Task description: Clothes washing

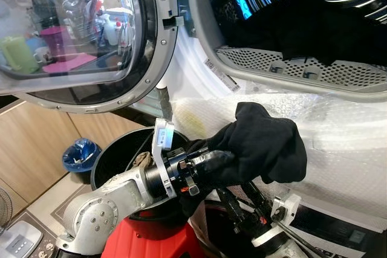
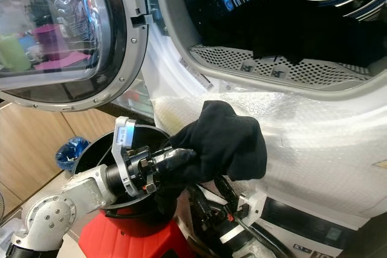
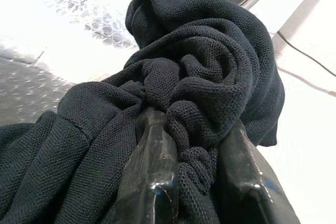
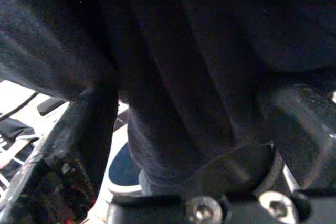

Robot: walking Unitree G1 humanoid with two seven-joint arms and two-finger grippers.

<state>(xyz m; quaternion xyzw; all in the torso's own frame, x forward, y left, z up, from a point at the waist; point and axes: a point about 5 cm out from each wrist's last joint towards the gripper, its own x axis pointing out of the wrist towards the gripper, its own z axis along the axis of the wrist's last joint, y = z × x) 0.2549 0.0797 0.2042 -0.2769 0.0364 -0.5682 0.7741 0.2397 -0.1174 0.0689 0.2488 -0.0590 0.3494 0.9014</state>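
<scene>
Two arms: both reached in front of the open washer.
Door [image 1: 91, 34]: swung open at the left, glass mirroring a room.
Bucket [image 1: 121, 155]: black, below the door, on a red stool [image 1: 145, 243].
Left gripper [image 3: 197, 182]: fingers [image 3: 149, 177] clamped on a bunched black garment [image 1: 260, 140], held up below the drum's mouth.
Drum [image 1: 302, 22]: open, dark clothes inside.
Right gripper [image 1: 245, 206]: under the garment; whether its fingers were apart or together, cannot tell.
</scene>
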